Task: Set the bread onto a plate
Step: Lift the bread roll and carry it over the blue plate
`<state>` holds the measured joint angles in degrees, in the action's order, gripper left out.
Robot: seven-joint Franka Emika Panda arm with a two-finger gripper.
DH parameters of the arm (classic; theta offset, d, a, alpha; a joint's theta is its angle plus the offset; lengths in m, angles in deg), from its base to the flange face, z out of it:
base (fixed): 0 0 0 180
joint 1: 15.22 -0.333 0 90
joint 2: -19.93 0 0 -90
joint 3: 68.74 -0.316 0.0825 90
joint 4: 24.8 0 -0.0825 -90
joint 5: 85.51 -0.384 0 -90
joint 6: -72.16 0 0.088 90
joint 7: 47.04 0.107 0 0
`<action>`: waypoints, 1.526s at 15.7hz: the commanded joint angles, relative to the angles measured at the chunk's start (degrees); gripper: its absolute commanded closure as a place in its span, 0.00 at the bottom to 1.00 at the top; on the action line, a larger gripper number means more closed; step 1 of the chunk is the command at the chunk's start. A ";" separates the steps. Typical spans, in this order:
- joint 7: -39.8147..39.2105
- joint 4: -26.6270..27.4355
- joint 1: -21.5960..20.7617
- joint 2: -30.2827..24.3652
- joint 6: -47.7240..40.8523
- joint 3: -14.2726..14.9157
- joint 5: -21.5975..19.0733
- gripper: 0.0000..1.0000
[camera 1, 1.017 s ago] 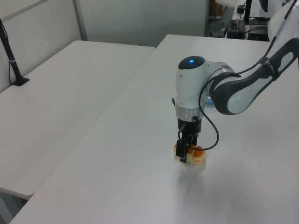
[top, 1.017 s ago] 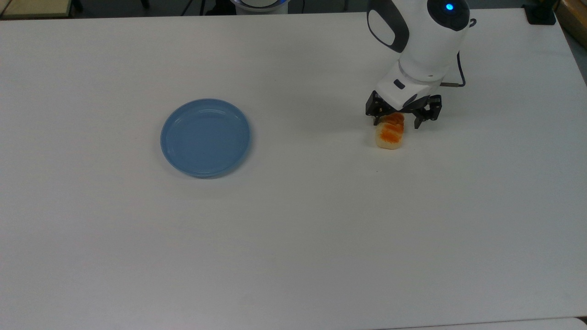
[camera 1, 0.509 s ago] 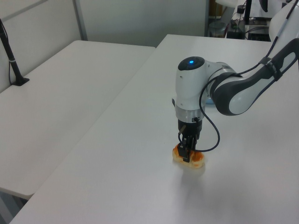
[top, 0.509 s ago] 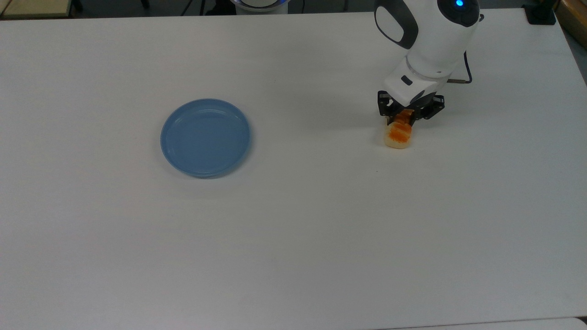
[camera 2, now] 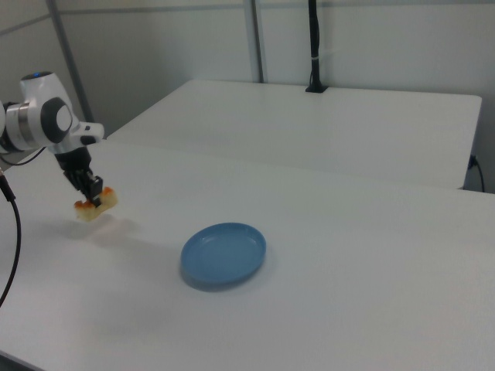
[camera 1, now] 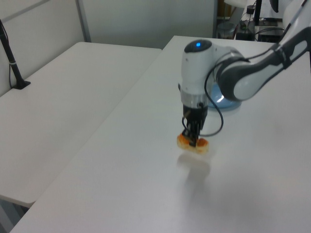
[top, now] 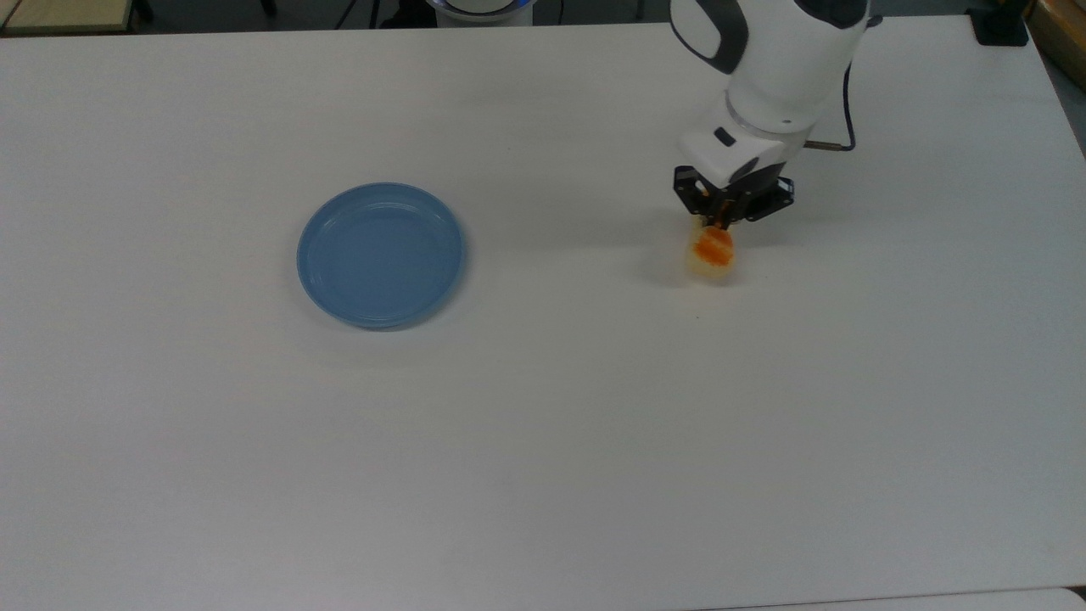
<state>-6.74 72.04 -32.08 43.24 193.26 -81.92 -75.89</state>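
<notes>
The claw (top: 719, 222) is clamped on the bread (top: 711, 252), holding it above the white surface (top: 543, 424), well apart from the blue plate (top: 380, 255).

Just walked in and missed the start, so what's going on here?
The Franka arm's end effector is shut on the bread, a small pale piece with an orange top, and holds it clear of the white table; a shadow lies beneath it in the left view. The blue plate sits bare, well off toward the top view's left. Presumably the bread heads there next.
</notes>
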 commanded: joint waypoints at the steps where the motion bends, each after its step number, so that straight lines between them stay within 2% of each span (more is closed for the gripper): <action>1: -6.97 0.46 5.68 -5.19 -3.32 0.00 0.66 0.87; 6: -15.85 -0.24 13.33 -7.66 -4.46 0.08 0.22 0.87; 9: -23.31 -6.03 17.02 -7.23 -13.31 0.61 -0.57 0.87; 13: -33.87 -8.86 20.98 -7.31 -21.16 1.40 -1.27 0.87; 16: -36.43 -8.59 22.12 -6.52 -20.73 3.68 -1.27 0.87; 19: -38.02 -7.37 24.06 -5.91 -18.45 4.04 -0.75 0.87; 21: -38.02 -4.92 24.24 -5.73 -15.04 4.21 -0.13 0.87; 24: -38.11 -0.78 24.24 -5.56 -9.67 6.58 0.05 0.87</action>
<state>-43.66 66.06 -7.37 38.58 178.01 -77.66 -76.06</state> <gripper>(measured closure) 0.863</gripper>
